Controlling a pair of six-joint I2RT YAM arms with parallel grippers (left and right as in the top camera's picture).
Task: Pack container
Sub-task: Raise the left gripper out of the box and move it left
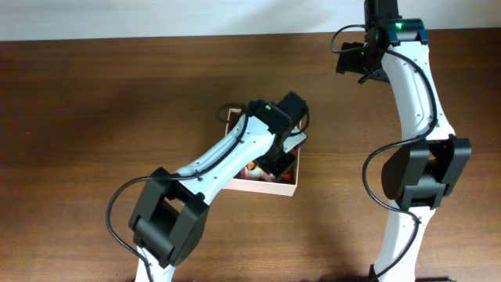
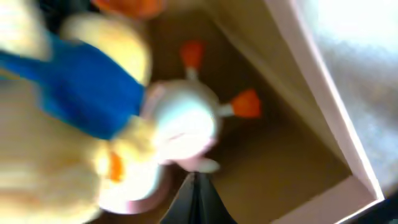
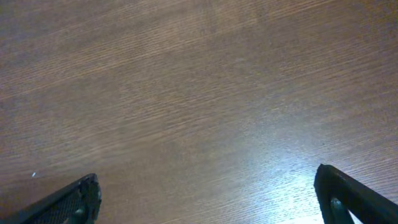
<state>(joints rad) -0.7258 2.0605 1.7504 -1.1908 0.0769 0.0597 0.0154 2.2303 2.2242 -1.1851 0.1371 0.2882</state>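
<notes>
Closed left gripper (image 2: 198, 200) hangs inside container (image 2: 323, 118) beside toys (image 2: 180, 124).

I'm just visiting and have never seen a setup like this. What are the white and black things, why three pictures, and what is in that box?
They are two robot arms at a wooden table. One picture looks down from above; the other two come from small cameras on each wrist. The left arm reaches into the container, a shallow cardboard box. Its camera shows the tan inside close up, with blurry toys: a yellow and blue toy and a white round toy with orange tips. The left hand is shut, its fingers together just above the toys; nothing seems gripped. The right hand is open and empty over bare wood.
</notes>
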